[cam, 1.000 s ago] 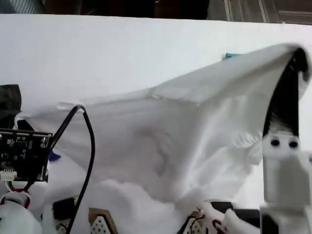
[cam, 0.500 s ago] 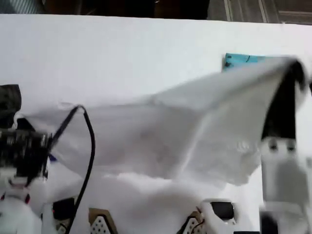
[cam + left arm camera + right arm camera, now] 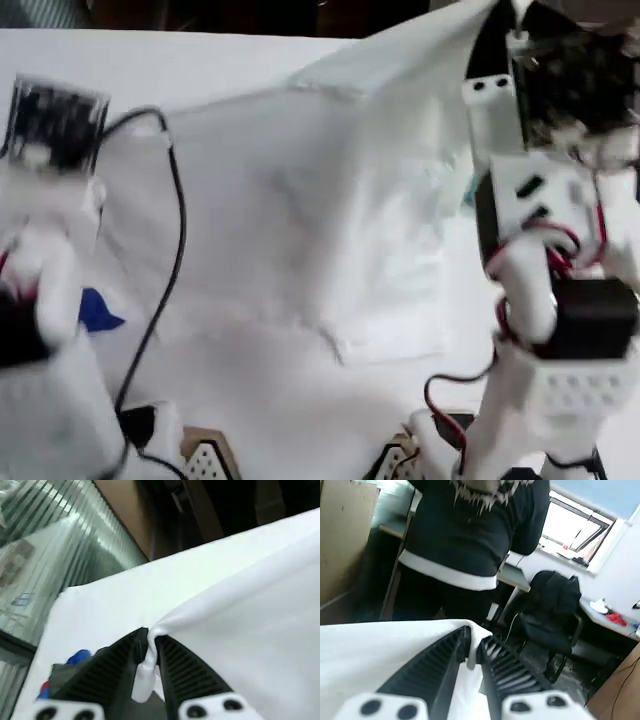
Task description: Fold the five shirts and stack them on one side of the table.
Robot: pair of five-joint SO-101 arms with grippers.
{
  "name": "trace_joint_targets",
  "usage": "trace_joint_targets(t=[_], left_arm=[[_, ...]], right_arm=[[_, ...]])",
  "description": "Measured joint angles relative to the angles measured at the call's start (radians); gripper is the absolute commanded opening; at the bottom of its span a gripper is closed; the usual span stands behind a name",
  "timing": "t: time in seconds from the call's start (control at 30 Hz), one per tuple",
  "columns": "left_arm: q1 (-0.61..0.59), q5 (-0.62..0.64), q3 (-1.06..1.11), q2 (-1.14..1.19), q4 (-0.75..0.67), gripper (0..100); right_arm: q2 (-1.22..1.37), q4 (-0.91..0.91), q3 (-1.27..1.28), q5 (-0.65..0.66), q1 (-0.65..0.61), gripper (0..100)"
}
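Note:
A white shirt (image 3: 300,220) hangs spread between my two raised arms above the white table (image 3: 200,55). My left gripper (image 3: 150,647) is shut on one bunched corner of the shirt (image 3: 250,630), whose cloth stretches away taut from the fingers. My right gripper (image 3: 472,652) is shut on another edge of the shirt (image 3: 370,650). From above, the right gripper (image 3: 505,25) sits high at the far right with the cloth draped down from it. The left arm (image 3: 50,130) stands at the left.
A small blue item (image 3: 97,312) lies on the table by the left arm. A teal item (image 3: 468,192) peeks out at the shirt's right edge, beside the right arm. A black cable (image 3: 170,250) runs down from the left arm. A person stands beyond the table's far edge.
Both arms have risen and carried the shirt up and toward the far side. The cloth now hangs narrower across the table and the right arm covers most of the teal item.

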Motion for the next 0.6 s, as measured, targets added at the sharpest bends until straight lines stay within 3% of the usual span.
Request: trace_joint_targets(t=[0.17, 0.37, 0.6], left_arm=[[0.072, 0.000, 0.003, 0.229, -0.117, 2], [0.087, 0.000, 0.003, 0.479, -0.276, 2], [0.089, 0.000, -0.141, 0.753, -0.315, 2]], right_arm=[[0.058, -0.158, 0.187, 0.000, 0.000, 1.8], [0.265, -0.249, 0.209, 0.000, 0.000, 1.8], [0.540, -0.387, 0.210, 0.000, 0.000, 1.8]])
